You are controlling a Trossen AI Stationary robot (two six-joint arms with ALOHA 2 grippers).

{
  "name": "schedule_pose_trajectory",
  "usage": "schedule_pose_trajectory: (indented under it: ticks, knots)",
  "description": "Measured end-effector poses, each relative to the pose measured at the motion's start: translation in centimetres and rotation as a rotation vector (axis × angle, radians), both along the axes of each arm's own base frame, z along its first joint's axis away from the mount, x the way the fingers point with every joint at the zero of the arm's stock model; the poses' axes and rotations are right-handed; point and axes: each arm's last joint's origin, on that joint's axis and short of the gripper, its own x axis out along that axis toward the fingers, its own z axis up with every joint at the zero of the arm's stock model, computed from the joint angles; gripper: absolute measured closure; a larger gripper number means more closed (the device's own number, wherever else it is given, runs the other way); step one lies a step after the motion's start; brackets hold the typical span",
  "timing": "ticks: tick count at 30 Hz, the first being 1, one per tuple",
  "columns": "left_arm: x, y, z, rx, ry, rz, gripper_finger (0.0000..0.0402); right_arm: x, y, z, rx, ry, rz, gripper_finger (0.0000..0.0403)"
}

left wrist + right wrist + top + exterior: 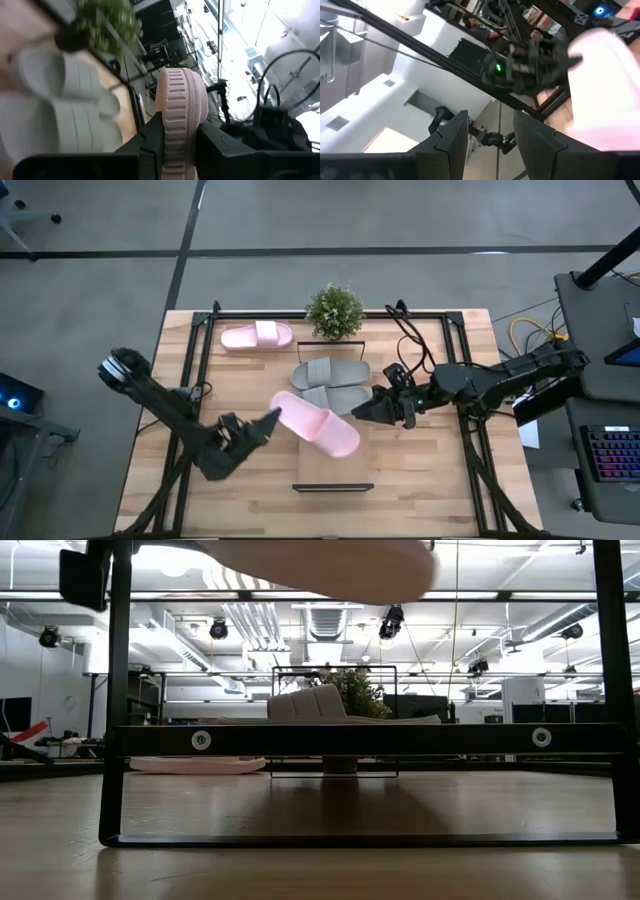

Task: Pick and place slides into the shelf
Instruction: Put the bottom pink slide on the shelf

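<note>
The left end effector (268, 423) was clamped on the heel edge of a pale pink slide (316, 423), holding it above the shelf (334, 470) near the centre of the bench (420, 480). In the left wrist view the ribbed sole edge of that slide (180, 120) sat pinched between the two dark fingers (150, 145). The two grey slides (331, 383) lay side by side on the shelf, at 12 o'clock from the held slide. The second pale pink slide (257, 336) lay on the bench at 11 o'clock, just beside the shelf. A small potted plant (334, 311) stood at the 12 o'clock end of the shelf. The right end effector (372, 409) hovered at 3 o'clock from the held slide, just beside it, its fingers (451, 137) apart and gripping nothing.
</note>
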Motion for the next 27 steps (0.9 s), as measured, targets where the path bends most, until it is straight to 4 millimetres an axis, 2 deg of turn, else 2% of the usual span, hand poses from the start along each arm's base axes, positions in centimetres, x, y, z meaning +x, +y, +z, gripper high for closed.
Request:
schedule_pose_trajectory:
  ticks: [7,12,20,27]
  knots:
    - [-2.3,2.8,2.6,0.046,0.053,0.027,0.0347,0.0,0.0,-0.3,0.015,0.028,-0.016,0.0255]
    - [-3.3,4.2,3.6,0.051,0.060,0.045,0.0347,0.0,0.0,-0.5,0.017,0.057,-0.017,0.0255]
    - [-4.8,6.8,6.4,0.053,0.066,0.095,0.0347,0.1,0.0,-1.3,0.042,0.139,-0.021,0.0240]
    - [-5.7,7.5,8.3,0.053,0.052,0.077,0.0347,0.1,-0.5,-2.4,0.066,0.175,-0.095,0.0214]
